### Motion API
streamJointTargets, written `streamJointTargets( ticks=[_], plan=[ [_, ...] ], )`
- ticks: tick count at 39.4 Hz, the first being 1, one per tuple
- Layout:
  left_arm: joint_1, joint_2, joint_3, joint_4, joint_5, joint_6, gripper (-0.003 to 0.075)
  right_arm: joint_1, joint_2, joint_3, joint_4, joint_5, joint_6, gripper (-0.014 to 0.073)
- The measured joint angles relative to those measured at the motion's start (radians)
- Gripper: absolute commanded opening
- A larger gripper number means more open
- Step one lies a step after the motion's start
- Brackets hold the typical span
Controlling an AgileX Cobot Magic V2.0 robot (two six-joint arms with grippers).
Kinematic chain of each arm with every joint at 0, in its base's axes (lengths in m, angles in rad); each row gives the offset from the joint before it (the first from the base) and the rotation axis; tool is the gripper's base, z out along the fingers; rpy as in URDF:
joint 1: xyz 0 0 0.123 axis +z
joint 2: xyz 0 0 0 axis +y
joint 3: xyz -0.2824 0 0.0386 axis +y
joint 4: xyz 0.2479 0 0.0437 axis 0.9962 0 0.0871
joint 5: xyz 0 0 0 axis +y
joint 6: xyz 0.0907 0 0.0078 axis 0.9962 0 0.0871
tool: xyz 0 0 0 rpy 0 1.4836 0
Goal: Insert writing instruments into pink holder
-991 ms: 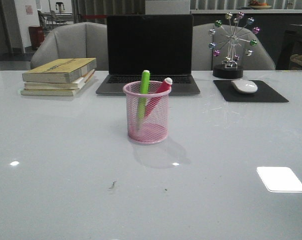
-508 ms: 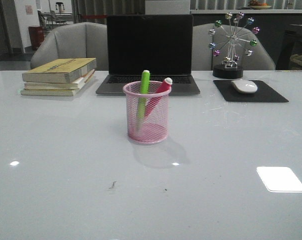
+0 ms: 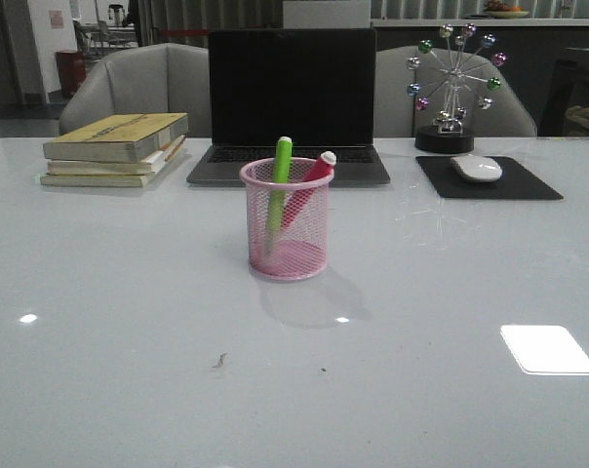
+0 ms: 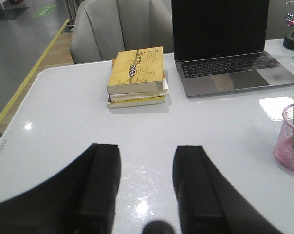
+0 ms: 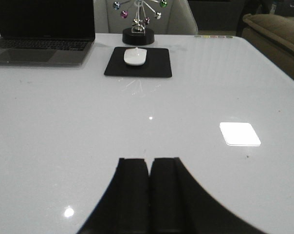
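Surface (image 3: 99, 292) space around the pink holder (image 3: 285, 239), which is seen at the centre of the front frame, carries no loose pen, so the insertion is judged complete with nothing left to place. Both writing instruments are found inside the cup, the green marker (image 3: 279, 185) standing nearly upright at the left of the rim and the pink marker (image 3: 309, 185) leaning to the upper right, their capped ends raised above the rim. The left gripper (image 4: 147, 183) is shown at the bottom of its wrist frame with jaws spread wide and empty, and the right gripper (image 5: 149, 187) with jaws pressed together on nothing.
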Motion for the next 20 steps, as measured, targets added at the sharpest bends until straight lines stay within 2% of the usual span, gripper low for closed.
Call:
streamJointTargets(
  ticks=[20],
  plan=[
    [0.000, 0.000, 0.000, 0.000, 0.000, 0.000, 0.0330, 0.000, 0.000, 0.021, 0.009, -0.035, 0.000, 0.0026]
  ],
)
